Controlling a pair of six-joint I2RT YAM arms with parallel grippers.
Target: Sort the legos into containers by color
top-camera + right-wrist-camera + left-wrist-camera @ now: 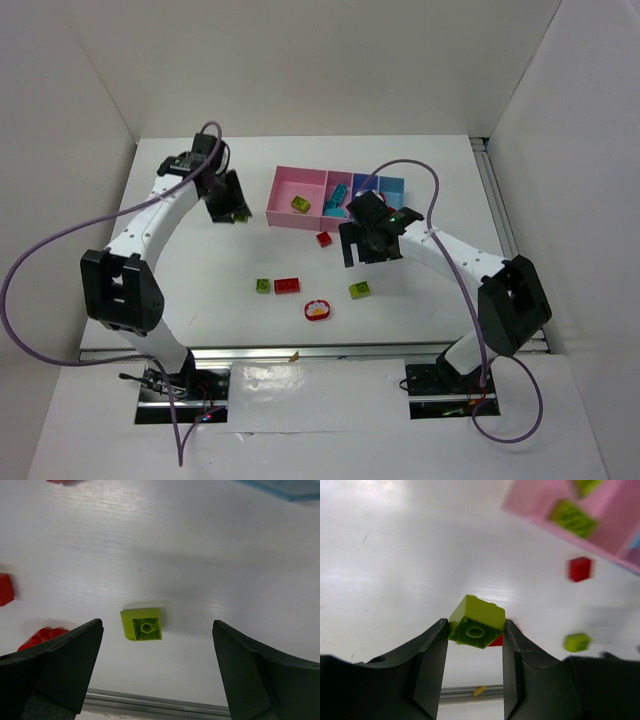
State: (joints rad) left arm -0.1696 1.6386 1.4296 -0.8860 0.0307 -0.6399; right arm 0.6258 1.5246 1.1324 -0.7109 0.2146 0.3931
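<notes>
Left tool (475, 630) clamps a lime brick (477, 617), right tool (157, 625) gapes over a loose lime brick (142, 624); few legos (300, 203) in containers (292, 183), approx. five on bench (200, 300).

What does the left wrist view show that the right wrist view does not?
Only left wrist: the left gripper shut on a lime green brick; the pink bin holding another green brick. Only right wrist: the right gripper open, a loose green brick lying below, between its fingers; a blue bin edge. Both: the white table, its metal rail.
</notes>
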